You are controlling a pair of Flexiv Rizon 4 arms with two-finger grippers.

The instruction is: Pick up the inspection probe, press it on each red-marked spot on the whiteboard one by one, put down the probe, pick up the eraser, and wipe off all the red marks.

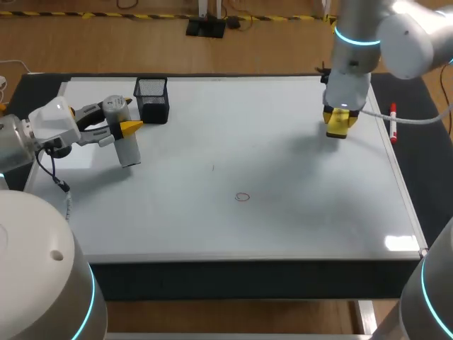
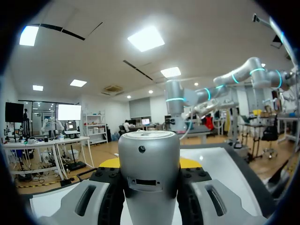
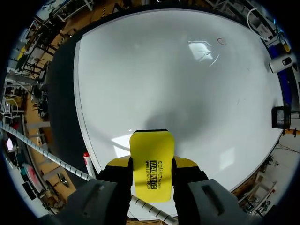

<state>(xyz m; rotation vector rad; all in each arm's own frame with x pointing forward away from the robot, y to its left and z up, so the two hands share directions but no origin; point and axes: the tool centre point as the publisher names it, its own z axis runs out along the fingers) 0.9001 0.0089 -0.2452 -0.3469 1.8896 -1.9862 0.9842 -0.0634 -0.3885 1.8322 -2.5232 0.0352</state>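
**Operator:** One red mark [image 1: 243, 197] is all I can find on the whiteboard [image 1: 297, 227], a small ring near the middle. What should worry me?

**Spotter:** Two things. Your right gripper [image 1: 340, 122] is clamped on the yellow eraser [image 3: 151, 154]. In the right wrist view its fingers press both of the eraser's long sides. It sits over the board's far right part, well apart from that ring. If you sweep to the mark without the pad flat on the surface, I'd expect it to skim and leave a smear or half a ring.

**Operator:** And the second?

**Spotter:** Your left gripper [image 1: 122, 127] has the inspection probe [image 1: 127, 145] gripped between its fingers, so the probe is not yet put down. It stands upright at the board's left side, just beside the black mesh pen holder [image 1: 152, 99]. I can't tell whether its lower end touches the board. If you release it carelessly, it could tip or knock the holder.

**Operator:** Anything close to the eraser?

**Spotter:** A red marker [image 1: 393, 122] lies along the right edge, near your right gripper, and an outward swing could nudge it. From the eraser, the ring lies towards the near middle of the board.
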